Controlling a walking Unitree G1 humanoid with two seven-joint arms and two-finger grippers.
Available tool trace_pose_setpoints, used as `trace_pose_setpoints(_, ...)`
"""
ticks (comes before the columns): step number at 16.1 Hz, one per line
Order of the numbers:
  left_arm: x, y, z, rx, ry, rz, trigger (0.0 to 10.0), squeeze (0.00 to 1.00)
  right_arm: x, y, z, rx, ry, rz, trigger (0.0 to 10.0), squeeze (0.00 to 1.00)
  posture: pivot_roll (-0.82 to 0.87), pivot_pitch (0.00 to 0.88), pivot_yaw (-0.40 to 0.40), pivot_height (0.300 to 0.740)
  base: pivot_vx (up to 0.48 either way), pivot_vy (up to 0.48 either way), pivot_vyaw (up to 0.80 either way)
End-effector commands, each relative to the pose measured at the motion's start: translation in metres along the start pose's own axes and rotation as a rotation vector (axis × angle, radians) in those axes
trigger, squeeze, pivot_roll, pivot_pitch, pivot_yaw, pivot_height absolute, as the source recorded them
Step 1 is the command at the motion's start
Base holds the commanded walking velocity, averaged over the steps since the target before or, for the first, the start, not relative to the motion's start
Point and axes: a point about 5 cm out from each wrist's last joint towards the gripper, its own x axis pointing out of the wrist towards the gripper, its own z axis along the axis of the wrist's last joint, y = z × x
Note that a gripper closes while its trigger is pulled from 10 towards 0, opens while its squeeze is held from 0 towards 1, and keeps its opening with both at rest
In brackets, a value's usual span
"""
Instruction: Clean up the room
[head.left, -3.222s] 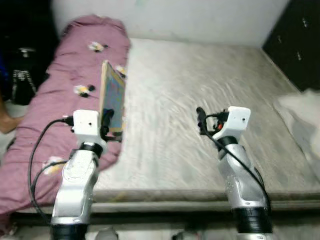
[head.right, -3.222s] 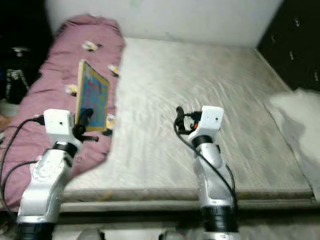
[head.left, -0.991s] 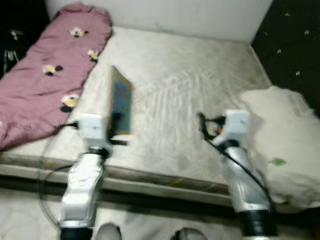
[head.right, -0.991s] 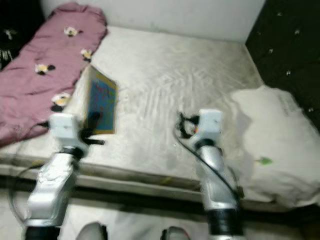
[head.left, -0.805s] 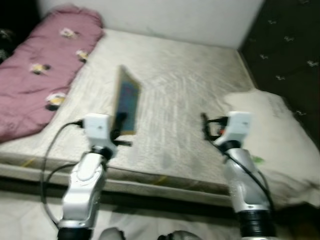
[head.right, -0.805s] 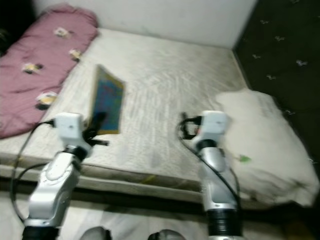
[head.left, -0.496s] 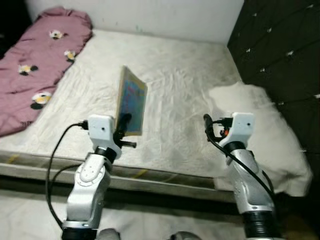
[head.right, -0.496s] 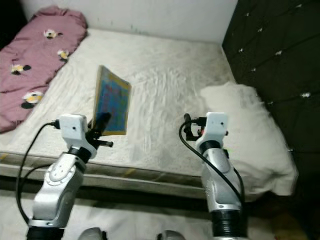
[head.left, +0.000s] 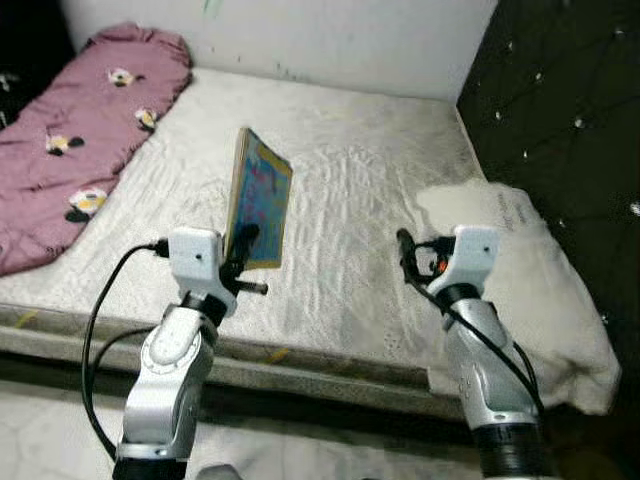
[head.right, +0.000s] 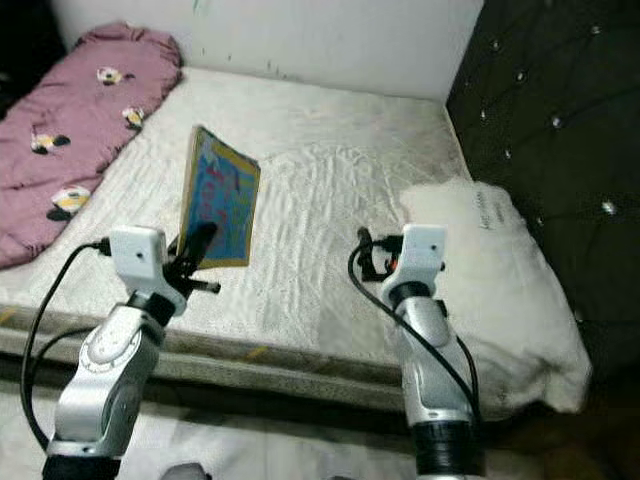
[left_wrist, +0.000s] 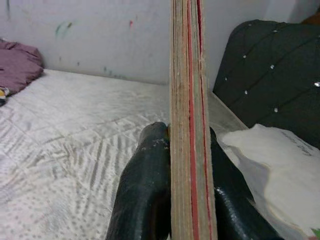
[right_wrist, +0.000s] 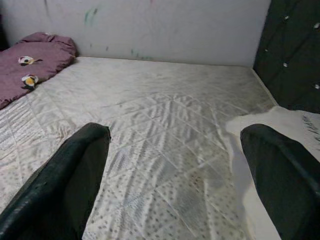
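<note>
Fingers (left_wrist: 142, 200) of the left gripper (head.left: 243, 245) clamp one colourful book (head.left: 256, 200) upright above the bare quilted mattress (head.left: 340, 190), right gripper (head.left: 402, 250) fingers spread wide and empty, one purple flowered blanket (head.left: 80, 130) at the bed's left, one white pillow (head.left: 540, 270) with unreadable print beside the dark tufted headboard (head.left: 570, 120).

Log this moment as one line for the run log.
left gripper: shut on book, upright over mattress | right gripper: open | pillow right
</note>
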Motion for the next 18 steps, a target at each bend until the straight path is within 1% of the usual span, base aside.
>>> trace_pose_setpoints(1,0.002,-0.001,0.013,0.009,-0.063,-0.008,10.0,0.00,0.001,-0.002,0.006,-0.001,-0.021,-0.011,10.0,0.00,0.00,0.016,-0.080,0.740,0.319,0.000,0.00)
trace_pose_setpoints(5,0.001,-0.001,0.012,0.008,-0.061,-0.014,10.0,0.00,0.001,-0.003,0.005,0.005,-0.019,-0.019,10.0,0.00,-0.01,0.017,-0.079,0.740,0.322,0.000,0.00)
trace_pose_setpoints(6,0.001,-0.001,0.010,0.005,-0.043,-0.006,10.0,0.00,0.001,-0.004,0.005,0.004,-0.018,-0.022,10.0,0.00,-0.01,0.017,-0.079,0.740,0.285,0.000,0.00)
trace_pose_setpoints(7,0.002,-0.002,0.004,0.026,-0.008,0.014,10.0,0.00,0.001,-0.005,0.005,0.004,-0.018,-0.025,10.0,0.00,-0.01,0.017,-0.079,0.740,0.000,0.000,0.00)
trace_pose_setpoints(8,0.002,-0.003,0.002,0.032,0.007,0.018,10.0,0.00,0.000,-0.006,0.005,0.003,-0.017,-0.028,10.0,0.00,-0.01,0.017,-0.079,0.740,0.000,0.000,0.00)
trace_pose_setpoints(10,0.002,-0.004,0.001,0.023,0.004,0.009,10.0,0.00,0.000,-0.007,0.005,0.003,-0.016,-0.032,10.0,0.00,-0.01,0.017,-0.079,0.740,0.000,0.000,0.00)
trace_pose_setpoints(13,0.001,-0.002,0.002,0.038,0.005,0.018,10.0,0.00,0.000,-0.008,0.003,0.004,-0.004,-0.042,10.0,0.00,-0.01,0.022,-0.077,0.740,0.000,0.000,0.00)
trace_pose_setpoints(16,0.002,-0.002,0.002,0.043,0.005,0.017,10.0,0.00,0.000,-0.009,0.003,0.010,-0.002,-0.048,10.0,0.00,-0.01,0.021,-0.077,0.740,0.000,0.000,-0.76)
trace_pose_setpoints(18,0.002,-0.001,0.002,0.040,0.006,0.015,10.0,0.00,0.000,-0.009,0.003,0.009,-0.003,-0.048,10.0,0.00,-0.01,0.021,-0.077,0.740,0.000,-0.242,-0.80)
